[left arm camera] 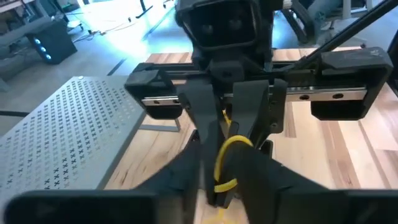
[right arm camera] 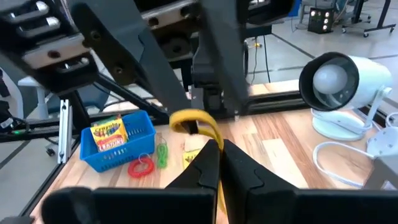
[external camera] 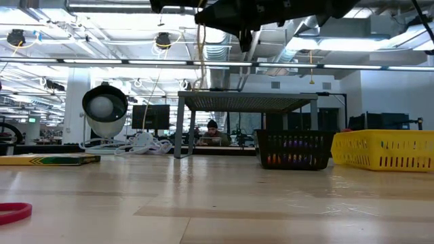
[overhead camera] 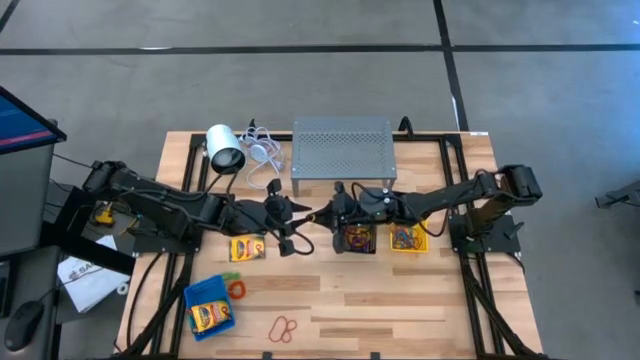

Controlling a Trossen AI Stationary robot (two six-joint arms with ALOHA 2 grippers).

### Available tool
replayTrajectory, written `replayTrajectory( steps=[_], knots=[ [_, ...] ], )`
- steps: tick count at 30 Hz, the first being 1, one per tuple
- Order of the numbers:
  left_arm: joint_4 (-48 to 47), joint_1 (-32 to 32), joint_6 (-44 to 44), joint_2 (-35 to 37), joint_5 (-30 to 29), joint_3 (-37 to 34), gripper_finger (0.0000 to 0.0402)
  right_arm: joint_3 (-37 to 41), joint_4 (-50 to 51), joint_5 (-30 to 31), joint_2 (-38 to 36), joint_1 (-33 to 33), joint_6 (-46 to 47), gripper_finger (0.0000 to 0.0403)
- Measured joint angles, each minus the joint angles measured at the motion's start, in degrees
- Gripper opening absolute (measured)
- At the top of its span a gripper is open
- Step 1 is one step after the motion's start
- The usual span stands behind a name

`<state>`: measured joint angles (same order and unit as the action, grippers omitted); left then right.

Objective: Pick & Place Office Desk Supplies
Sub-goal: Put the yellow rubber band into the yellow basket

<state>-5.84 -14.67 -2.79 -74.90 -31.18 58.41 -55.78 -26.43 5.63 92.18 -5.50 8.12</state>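
Observation:
Above the table's middle my two grippers meet tip to tip. My right gripper [right arm camera: 222,155] is shut on a yellow rubber band [right arm camera: 198,122]. My left gripper [left arm camera: 224,186] faces it from the table's left, its fingers a little apart, with the band's other end [left arm camera: 219,182] between them. A blue bin [overhead camera: 208,308] holds a crayon box near the front left. Another crayon box [overhead camera: 247,248] lies flat on the table. A black bin [overhead camera: 358,238] and a yellow bin [overhead camera: 407,238] stand under my right arm. My right gripper pinches one end of the yellow band [right arm camera: 214,142] between its two fingertips. The fingers come nearly level from the table's right. The band arches out toward my left gripper, clear of the table. My left gripper has the band's other end between its fingers; whether they touch it, I cannot tell.
A grey perforated stand [overhead camera: 343,145] and a white lamp [overhead camera: 225,150] with its cable stand at the back. Red bands [overhead camera: 285,328] lie near the front edge, and an orange one [overhead camera: 237,289] beside the blue bin.

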Motion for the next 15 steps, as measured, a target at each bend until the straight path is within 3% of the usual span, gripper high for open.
replayTrajectory(
  steps=[7, 15],
  knots=[
    [1.58, 2.22, 1.07, 2.11, -1.46, 0.09, 0.0175, -0.01, 3.65, 0.23, -3.99, 0.00, -0.01, 0.0001],
    [3.32, 3.43, 0.97, 7.50, -1.43, 0.09, 0.0192, 0.01, 12.84, 1.51, -9.23, 1.00, 0.24, 0.0000]
  ],
)
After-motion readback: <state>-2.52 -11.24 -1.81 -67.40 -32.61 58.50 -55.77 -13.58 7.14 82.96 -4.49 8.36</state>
